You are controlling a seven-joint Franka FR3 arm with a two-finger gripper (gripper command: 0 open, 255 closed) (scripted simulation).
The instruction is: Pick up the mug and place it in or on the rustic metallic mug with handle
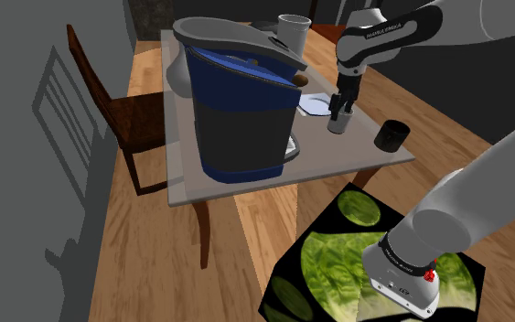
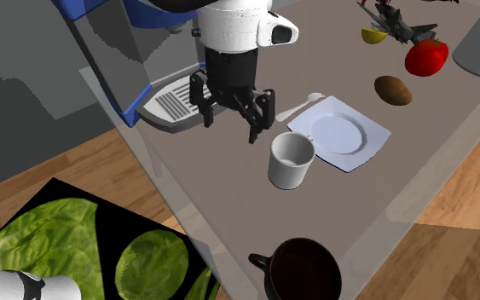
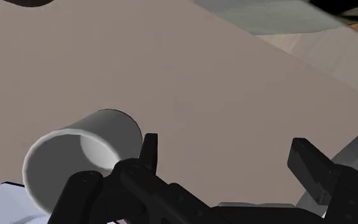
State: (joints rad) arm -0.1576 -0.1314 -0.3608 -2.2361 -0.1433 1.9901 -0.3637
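Note:
A plain white mug stands upright on the grey table, next to a white plate. A dark mug with a handle stands near the table's front corner; the shoulder view has this dark mug close to the table's right edge. My black gripper hangs open just above the table, beside the white mug and between it and the coffee machine. Through the wrist camera, the white mug sits outside one finger, not between the two. Nothing is held.
A large blue and dark coffee machine fills the table's left part, its drip tray right behind the gripper. Red, brown and yellow fruit lie past the plate. A wooden chair stands at the table's left side.

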